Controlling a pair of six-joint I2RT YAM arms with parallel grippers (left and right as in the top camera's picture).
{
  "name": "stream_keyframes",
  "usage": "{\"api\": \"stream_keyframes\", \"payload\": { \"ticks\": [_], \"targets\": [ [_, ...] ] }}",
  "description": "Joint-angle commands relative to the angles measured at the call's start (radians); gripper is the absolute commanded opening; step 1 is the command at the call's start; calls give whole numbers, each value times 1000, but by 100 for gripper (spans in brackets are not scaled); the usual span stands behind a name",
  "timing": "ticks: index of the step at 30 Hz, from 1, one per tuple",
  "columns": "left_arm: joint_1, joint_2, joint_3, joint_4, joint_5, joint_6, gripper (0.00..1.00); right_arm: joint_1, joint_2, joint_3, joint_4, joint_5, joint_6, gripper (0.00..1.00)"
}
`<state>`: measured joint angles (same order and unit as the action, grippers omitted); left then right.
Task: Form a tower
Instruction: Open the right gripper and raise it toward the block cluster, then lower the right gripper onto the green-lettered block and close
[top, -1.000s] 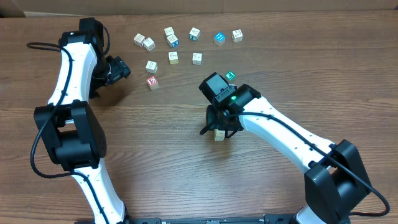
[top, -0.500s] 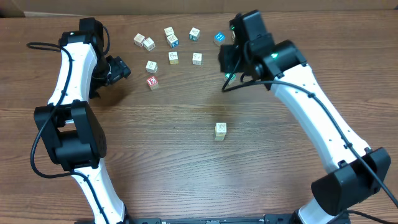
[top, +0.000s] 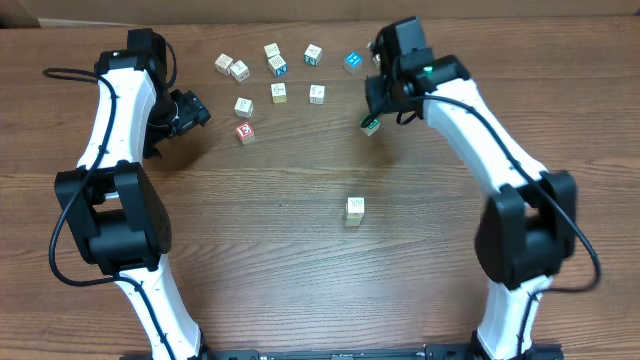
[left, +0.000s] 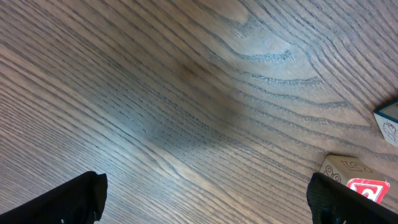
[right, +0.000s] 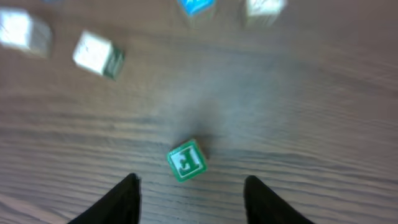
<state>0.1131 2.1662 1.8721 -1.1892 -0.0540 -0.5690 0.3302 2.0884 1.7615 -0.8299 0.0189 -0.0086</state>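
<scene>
Tower (top: 354, 210) upright mid-table, long axis vertical.

Small stack of wooden letter cubes (top: 354, 210) alone mid-table; row of loose wooden letter cubes (top: 278, 68) along far edge; single green-faced wooden letter cube (top: 370, 125) between, right of centre.

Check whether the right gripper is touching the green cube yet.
Apart. The right wrist view shows the green cube on bare wood ahead of the open right gripper, clear of both fingers.
</scene>
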Motion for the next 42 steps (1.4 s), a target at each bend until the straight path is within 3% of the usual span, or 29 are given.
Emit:
{"api": "stream_keyframes", "payload": {
  "ticks": [1, 13, 16, 19, 25, 28, 32, 37, 42],
  "targets": [
    [-3, -29, 16, -3, -8, 16, 100, 2, 64, 5, 10, -69, -102, 56],
    [-3, -29, 16, -3, -8, 16, 100, -3, 166, 5, 97, -65, -101, 60],
    [-3, -29, 16, -3, -8, 16, 99, -3, 167, 5, 100, -65, -101, 55],
    [-3, -29, 16, -3, -8, 16, 99, -3, 167, 5, 88, -65, -101, 41],
    [-3, -29, 16, -3, -8, 16, 100, -3, 167, 5, 58, -65, -97, 27],
    [-2, -29, 16, -3, -8, 16, 99, -3, 167, 5, 46, -54, -50, 25],
    [-2, -29, 16, -3, -8, 16, 100, -3, 167, 5, 35, -13, 60, 29],
    [-3, -29, 16, -3, -8, 16, 100, -3, 167, 5, 66, -13, 69, 49],
    [-3, -29, 16, -3, -8, 16, 100, -3, 167, 5, 62, -13, 69, 48]
  ]
}}
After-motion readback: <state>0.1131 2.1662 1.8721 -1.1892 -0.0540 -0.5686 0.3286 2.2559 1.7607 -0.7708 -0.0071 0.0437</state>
